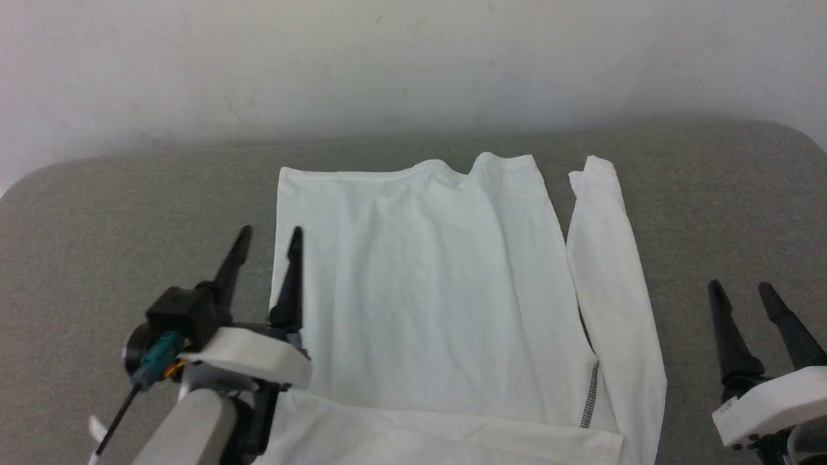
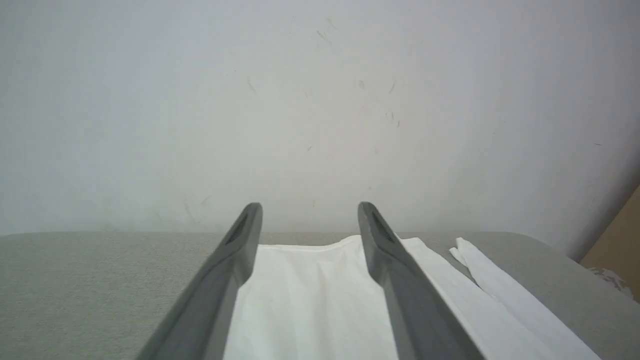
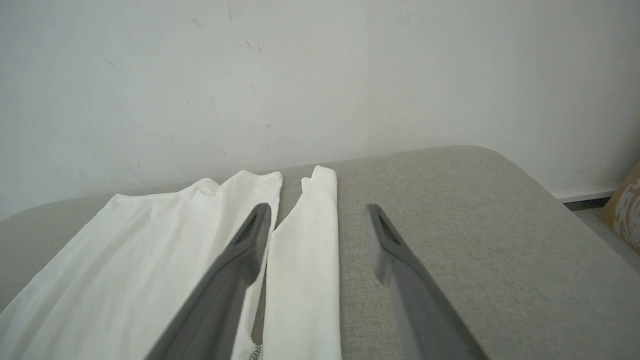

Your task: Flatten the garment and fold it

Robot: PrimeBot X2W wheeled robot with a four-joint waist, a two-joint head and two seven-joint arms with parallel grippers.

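The white garment (image 1: 426,290) lies spread flat on the grey cushioned surface (image 1: 129,213), its body at the middle and one long sleeve (image 1: 614,278) stretched along its right side. A short run of dark grey stitching (image 1: 589,394) shows near the sleeve's base. My left gripper (image 1: 270,236) hovers open over the garment's left edge, nothing between its fingers. My right gripper (image 1: 742,287) stands open to the right of the sleeve, over bare surface. In the left wrist view the garment (image 2: 310,300) lies between and beyond the fingers; in the right wrist view the sleeve (image 3: 305,250) lies between the fingers.
A pale wall (image 1: 413,58) rises straight behind the surface's far edge. A tan object (image 3: 625,210) stands on the floor past the surface's right end. Bare grey surface stretches to the left and right of the garment.
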